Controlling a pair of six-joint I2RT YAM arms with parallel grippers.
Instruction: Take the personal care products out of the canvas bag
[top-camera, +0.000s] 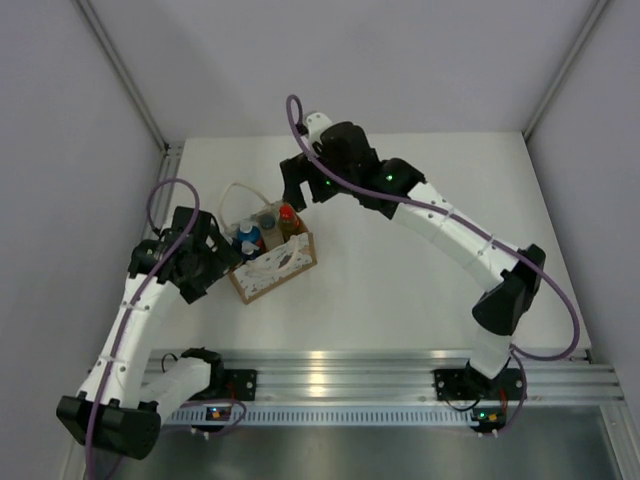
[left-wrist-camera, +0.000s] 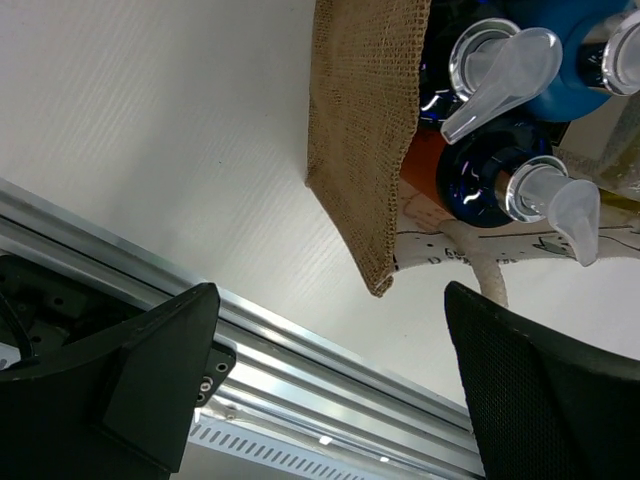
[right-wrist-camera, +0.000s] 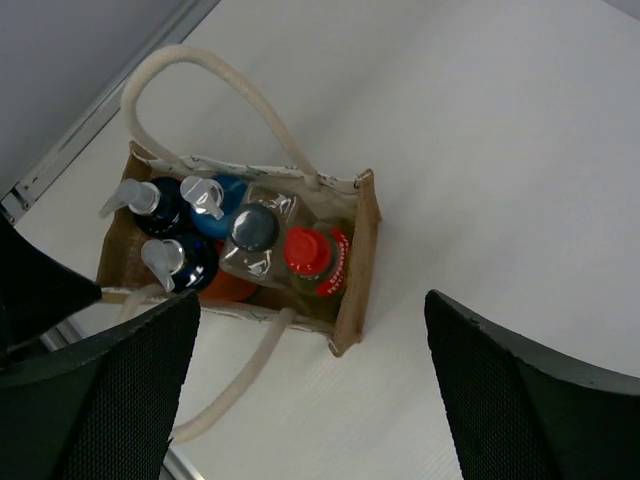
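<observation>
The canvas bag (top-camera: 283, 268) stands upright left of the table's centre, and its burlap wall shows in the right wrist view (right-wrist-camera: 357, 262) and the left wrist view (left-wrist-camera: 362, 120). Several personal care products stand inside: a red-capped bottle (right-wrist-camera: 308, 252), a grey-capped bottle (right-wrist-camera: 255, 228), a blue pump bottle (right-wrist-camera: 222, 192) and two dark pump bottles (right-wrist-camera: 183, 262). The pump heads also show in the left wrist view (left-wrist-camera: 505, 68). My left gripper (top-camera: 226, 262) (left-wrist-camera: 330, 390) is open and empty, low beside the bag's left end. My right gripper (top-camera: 296, 196) (right-wrist-camera: 310, 400) is open and empty above the bag's far right.
White loop handles (right-wrist-camera: 205, 72) arch out from the bag on the far and near sides. An aluminium rail (top-camera: 400, 365) runs along the near table edge, close behind my left gripper (left-wrist-camera: 300, 350). Grey walls enclose the table on three sides.
</observation>
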